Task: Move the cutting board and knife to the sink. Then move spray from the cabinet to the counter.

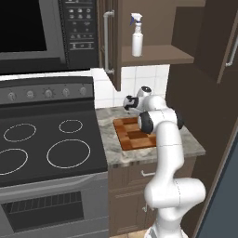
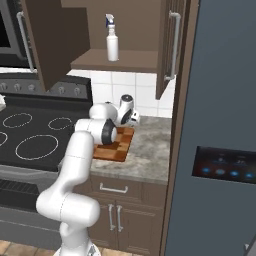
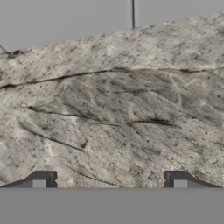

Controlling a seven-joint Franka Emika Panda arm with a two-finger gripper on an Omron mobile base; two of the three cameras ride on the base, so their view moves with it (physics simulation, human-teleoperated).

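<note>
The checkered wooden cutting board (image 1: 132, 135) (image 2: 114, 146) lies on the mottled stone counter (image 1: 186, 144) (image 2: 150, 145), partly covered by my arm. My gripper (image 1: 128, 103) (image 2: 134, 118) (image 3: 110, 181) hangs low over the counter behind the board, near the tiled wall. It is open, its fingertips (image 3: 43, 179) wide apart with only bare stone between them. The white spray (image 1: 136, 36) (image 2: 112, 40) stands upright on the shelf of the open cabinet (image 1: 158, 56) (image 2: 125, 62), above the board. The knife and the sink are out of view.
A black stovetop (image 1: 46, 139) (image 2: 35, 135) adjoins the counter on the left, with a microwave (image 1: 37, 32) above it. The cabinet's open doors (image 1: 109, 42) (image 2: 170, 45) hang over the counter. A tall grey fridge (image 2: 220, 125) closes off the right side.
</note>
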